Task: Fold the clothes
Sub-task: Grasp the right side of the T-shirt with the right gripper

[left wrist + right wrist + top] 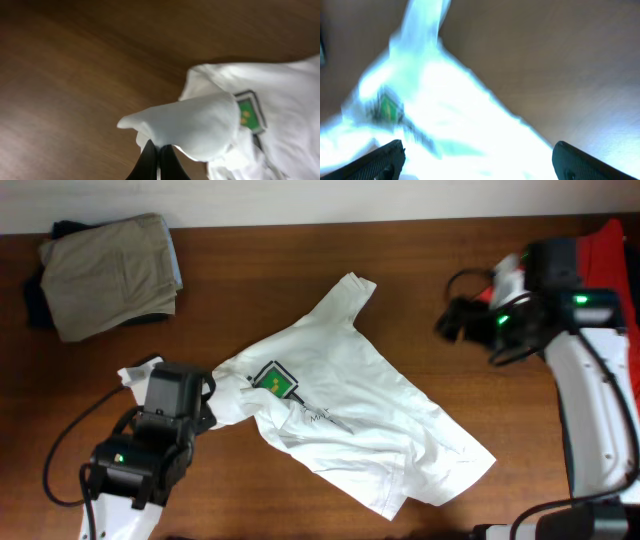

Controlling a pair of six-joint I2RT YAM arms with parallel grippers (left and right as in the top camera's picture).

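A white shirt (370, 410) lies crumpled and slanting across the middle of the brown worktop (300, 250). One sleeve reaches toward the upper centre of the overhead frame and the hem trails to the lower right. Its small green patch (275, 380) with a dark edge faces up, left of the shirt's middle.

The left claw (159, 150) is at the shirt's left edge, in the lower left of the overhead view. Its fingers are pressed together on a fold of the white cloth, and the cloth bulges up just above the tips in the left wrist view.

The right claw (479, 146) is spread wide and holds nothing. In its own blurred view the shirt lies below it. Seen from overhead, it is in the upper right, apart from the shirt.

A folded khaki garment (110, 270) sits in the upper left corner on top of something dark (35, 300). A red garment (612, 238) shows at the upper right edge, behind the right arm.
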